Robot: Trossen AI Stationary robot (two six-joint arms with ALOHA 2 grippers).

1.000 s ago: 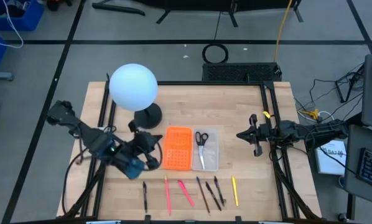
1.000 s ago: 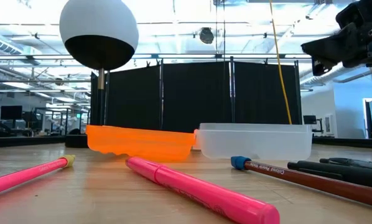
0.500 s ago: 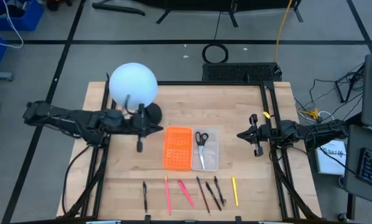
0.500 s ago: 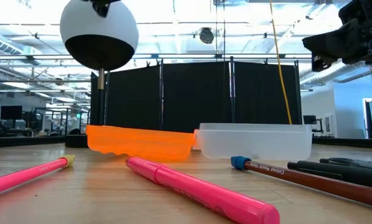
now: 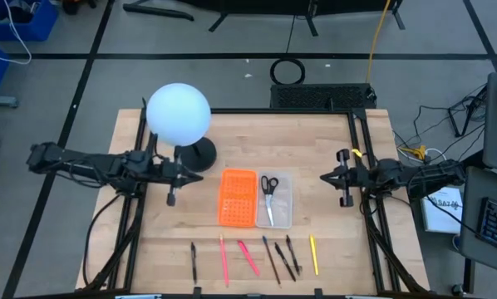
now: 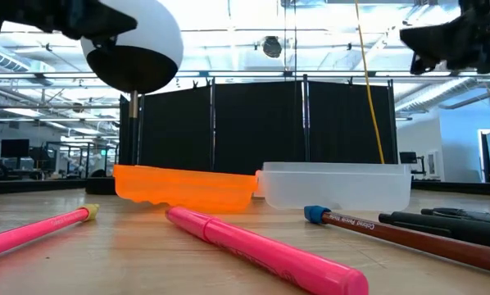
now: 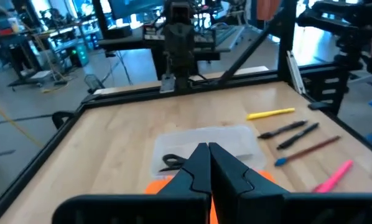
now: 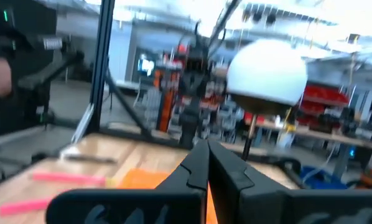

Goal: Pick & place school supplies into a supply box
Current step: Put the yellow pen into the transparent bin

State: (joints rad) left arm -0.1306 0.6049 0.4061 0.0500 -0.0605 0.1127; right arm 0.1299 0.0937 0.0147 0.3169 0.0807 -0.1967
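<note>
Moved: left gripper has drawn back toward the table's left edge, away from the orange panel; the right gripper has barely shifted
Supply box: clear tray at mid-table, joined on its left to the orange gridded panel
Scissors: black-handled pair lying inside the clear tray
Pens and pencils: in a row near the table's front edge, clear of the box, among them a pink marker, a yellow pen and dark pens
Left gripper: fingers pressed together, holding nothing, beside the globe lamp
Right gripper: fingers together, empty, right of the tray
</note>
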